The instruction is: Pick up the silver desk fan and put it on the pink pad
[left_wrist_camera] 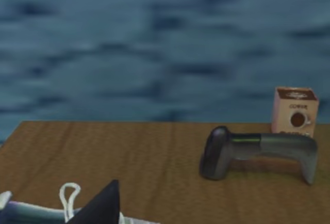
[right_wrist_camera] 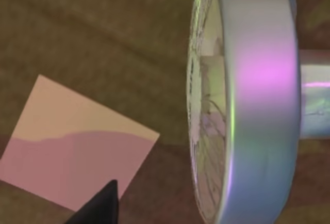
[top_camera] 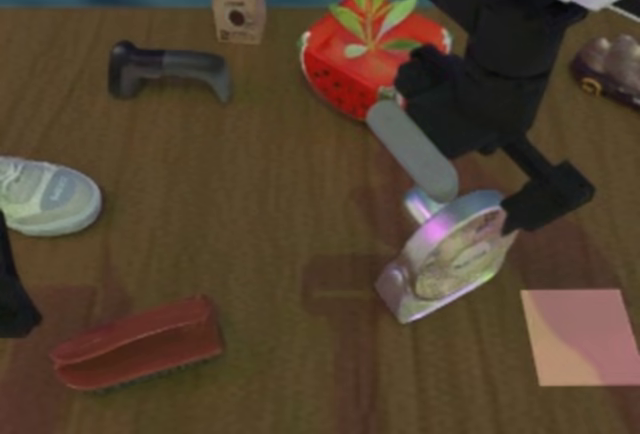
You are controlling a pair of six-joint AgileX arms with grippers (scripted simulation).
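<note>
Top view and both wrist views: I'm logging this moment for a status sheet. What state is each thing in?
Shiny silver desk fan: tilted, on the table near the right gripper, not yet on the pad.
Flat pale pink pad: bare, right of the fan.
Grey-black handheld scanner: lying on its side.
Dark red brush: lying flat.
Small brown-and-white carton: upright.
Pale sneaker: resting on its sole.
Left gripper: parked at the left edge.

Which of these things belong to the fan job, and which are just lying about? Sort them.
Job: silver desk fan, pink pad, right hand at the fan.

Lying about: scanner, dark red brush, shoe, coffee carton, red watermelon planter, dark purple thing. Left hand is parked at the table's left edge.
</note>
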